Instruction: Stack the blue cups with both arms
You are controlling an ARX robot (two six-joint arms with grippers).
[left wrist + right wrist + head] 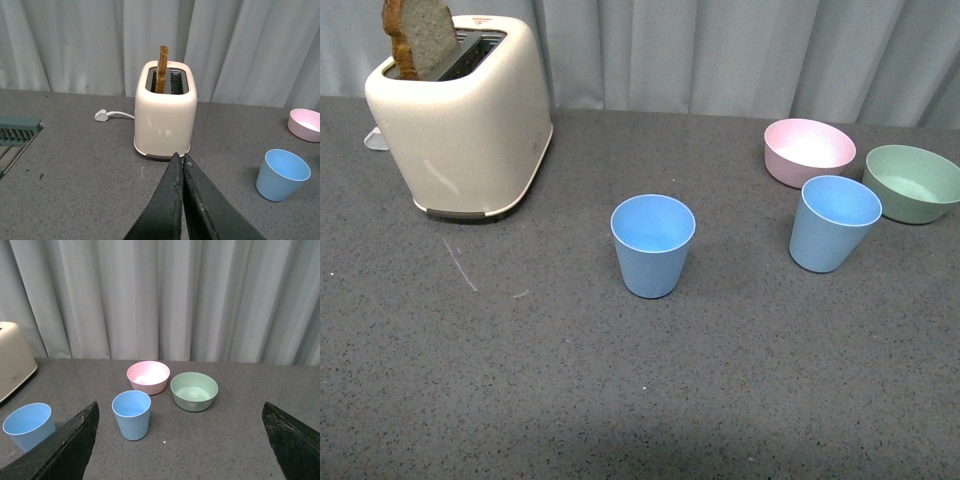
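Note:
Two light-blue cups stand upright and apart on the grey table. One cup [652, 245] is near the middle; the other cup [833, 222] is to its right, just in front of the bowls. Neither arm shows in the front view. In the left wrist view my left gripper [179, 159] is shut and empty, pointing at the toaster, with the middle cup [282, 174] off to its side. In the right wrist view my right gripper [180, 412] is open wide and empty; the right cup [131, 414] stands ahead between its fingers, and the middle cup [28, 425] is beside one finger.
A cream toaster [462, 115] holding a slice of bread [418, 37] stands at the back left, its plug [102, 115] lying beside it. A pink bowl [809, 151] and a green bowl [913, 182] sit at the back right. A grey-green rack [17, 131] shows in the left wrist view.

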